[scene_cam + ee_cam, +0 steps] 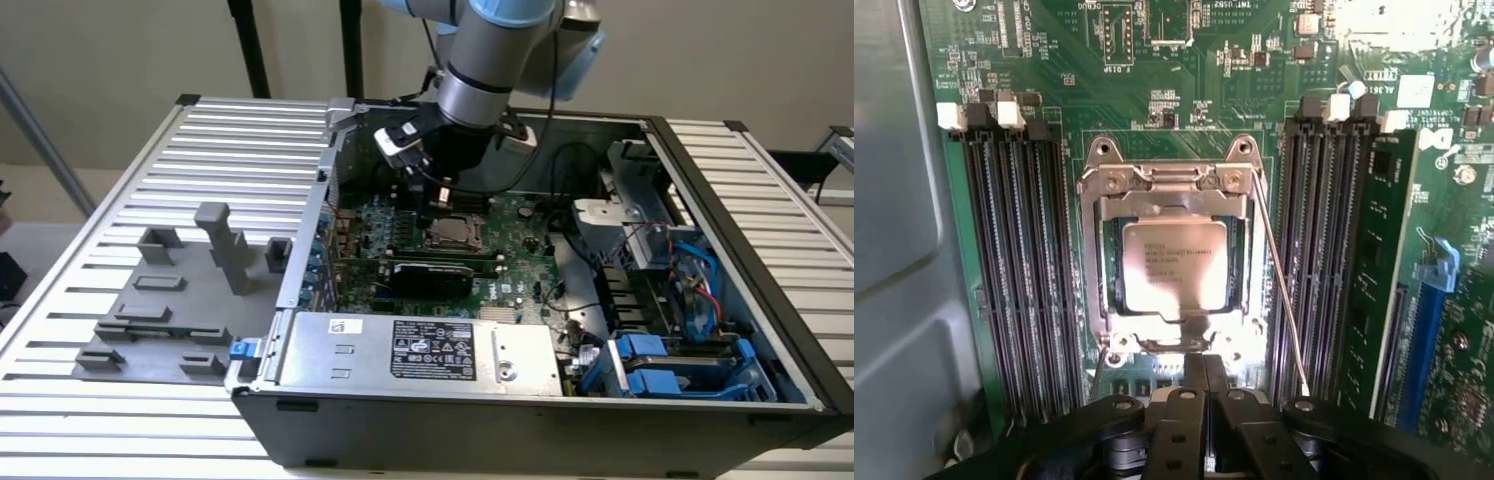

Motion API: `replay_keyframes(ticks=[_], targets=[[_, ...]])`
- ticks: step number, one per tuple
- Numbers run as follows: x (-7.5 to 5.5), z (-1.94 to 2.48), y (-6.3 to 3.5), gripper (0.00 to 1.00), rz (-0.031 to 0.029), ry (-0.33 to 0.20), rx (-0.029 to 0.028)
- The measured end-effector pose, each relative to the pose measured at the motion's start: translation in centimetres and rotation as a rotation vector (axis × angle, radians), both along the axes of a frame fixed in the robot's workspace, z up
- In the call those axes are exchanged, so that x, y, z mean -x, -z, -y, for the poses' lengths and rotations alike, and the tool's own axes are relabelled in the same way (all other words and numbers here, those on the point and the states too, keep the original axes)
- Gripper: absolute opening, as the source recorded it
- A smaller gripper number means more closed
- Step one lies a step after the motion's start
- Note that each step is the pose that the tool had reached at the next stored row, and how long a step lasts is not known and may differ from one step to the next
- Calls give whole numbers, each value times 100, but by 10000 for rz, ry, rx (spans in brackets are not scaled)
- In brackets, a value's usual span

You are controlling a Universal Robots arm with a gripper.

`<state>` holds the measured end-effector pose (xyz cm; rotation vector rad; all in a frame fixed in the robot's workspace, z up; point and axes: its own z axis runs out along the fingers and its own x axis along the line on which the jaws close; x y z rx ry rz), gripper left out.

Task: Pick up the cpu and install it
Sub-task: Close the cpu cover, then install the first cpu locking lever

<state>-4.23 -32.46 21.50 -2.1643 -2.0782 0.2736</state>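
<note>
The cpu point(1175, 268), a small square chip with a pale silver top and printed text, lies flat inside the metal-framed socket point(1104, 250) on the green motherboard point(1184, 90). The socket's thin wire lever point(1279, 290) runs along one side. My gripper point(1204, 372) hovers just above the socket's edge, apart from the chip, with its dark fingers point(1193, 385) pressed together and nothing between them. In the exterior view the gripper point(430, 203) hangs inside the open computer case, just left of the cpu point(449, 233).
Black memory slots point(1014, 270) flank the socket on both sides. A grey power supply point(414, 352) lies at the case front, and drive bays with blue clips point(667, 370) and cables fill the exterior view's right. Grey fixture blocks point(174, 300) stand on the slatted table.
</note>
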Motion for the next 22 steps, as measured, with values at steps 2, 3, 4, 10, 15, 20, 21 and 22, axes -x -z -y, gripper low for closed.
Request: replay_keyframes(ticks=[2, 3, 4, 10, 15, 20, 21, 22], targets=[[60, 15, -22, 11, 2, 0, -4], [98, 22, -31, 11, 1, -1, -3], [138, 26, -39, 11, 1, -1, -3], [229, 31, -52, 11, 9, -1, -8], [229, 31, -55, 11, 8, 0, -7], [229, 31, -57, 11, 8, -1, -7], [229, 31, -57, 11, 9, 0, -7], [229, 31, -57, 11, 8, 0, -6]])
